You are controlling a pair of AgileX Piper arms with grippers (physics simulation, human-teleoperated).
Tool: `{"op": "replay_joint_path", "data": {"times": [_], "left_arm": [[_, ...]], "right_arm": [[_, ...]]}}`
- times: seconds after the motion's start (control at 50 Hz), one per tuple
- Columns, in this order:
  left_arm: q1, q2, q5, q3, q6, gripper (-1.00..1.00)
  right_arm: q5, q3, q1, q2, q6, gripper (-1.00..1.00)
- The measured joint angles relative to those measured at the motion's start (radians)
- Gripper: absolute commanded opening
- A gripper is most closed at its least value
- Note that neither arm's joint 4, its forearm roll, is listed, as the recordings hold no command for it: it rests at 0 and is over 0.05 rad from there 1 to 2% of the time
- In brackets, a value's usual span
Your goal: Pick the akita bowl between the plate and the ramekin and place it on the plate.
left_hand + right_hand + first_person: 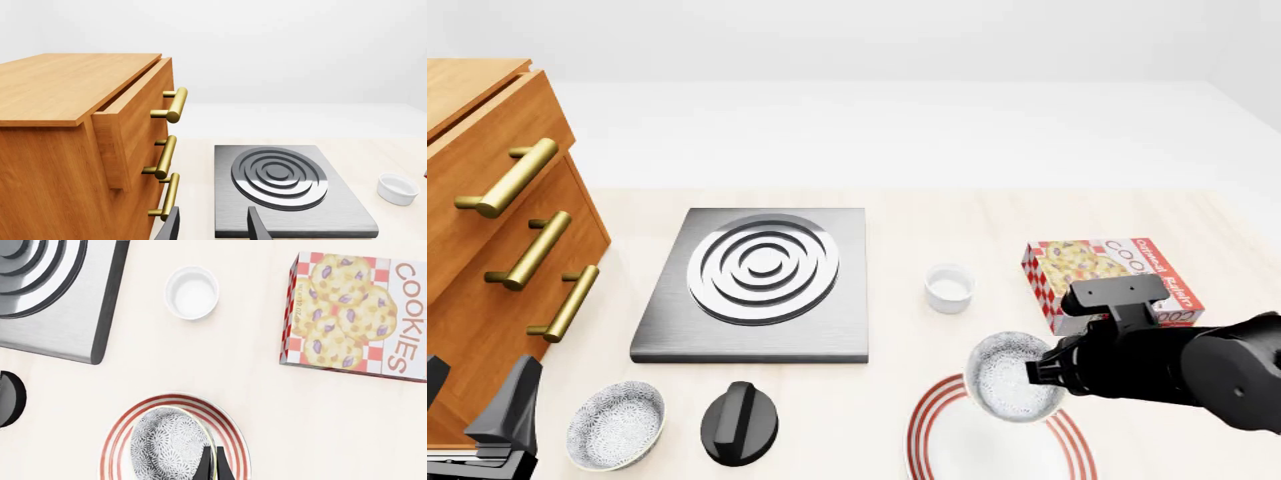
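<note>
The right gripper (213,462) is clamping the rim of the bowl (1010,375), carrying it tilted over the plate (924,435), so the placing step is under way. The ramekin (949,288) is sitting well beyond the plate. The left gripper (212,225) is idling open near the drawers (80,150). Next, the bowl probably needs levelling, lowering onto the plate's middle, then releasing.
</note>
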Motion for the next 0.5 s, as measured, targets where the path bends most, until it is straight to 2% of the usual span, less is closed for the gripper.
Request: {"op": "replay_joint_path", "data": {"times": [0.28,0.5], "left_arm": [[0.000,0.000,0.000,0.000,0.000,1.00],[0.000,0.000,0.000,0.000,0.000,1.00]], "right_arm": [[-0.116,0.100,0.050,0.068,0.022,-1.00],[-0.157,0.125,0.067,0.087,0.047,-1.00]]}}
